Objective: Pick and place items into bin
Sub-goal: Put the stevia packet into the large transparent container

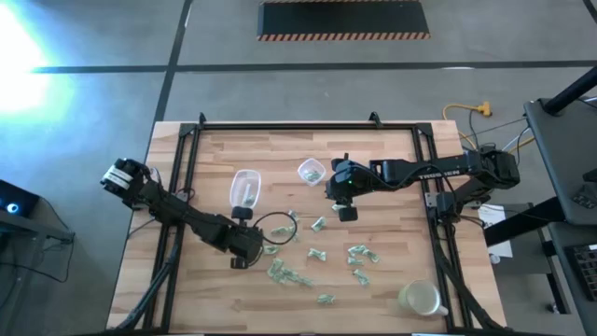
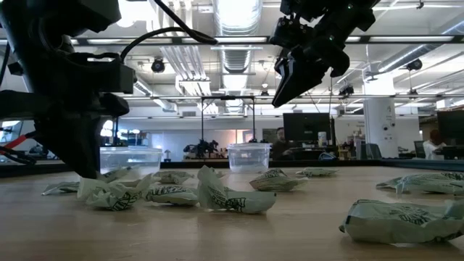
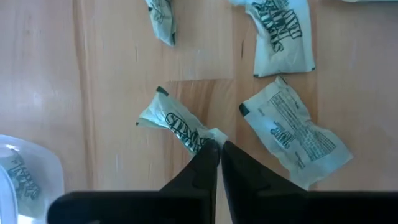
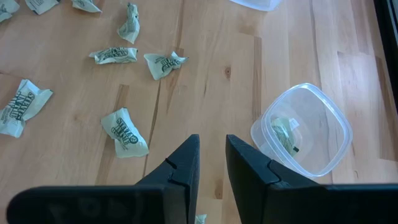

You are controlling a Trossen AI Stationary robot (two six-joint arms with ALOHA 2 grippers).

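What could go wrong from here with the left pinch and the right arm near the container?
1. The left gripper pinches only the corner of a wrapped piece; so thin a hold may slip on lifting.
2. Another wrapped piece lies close beside the left fingers and could be dragged along.
3. The right gripper hangs empty beside the small clear container, which already holds one piece. The container looks light, so a descent here might nudge it.
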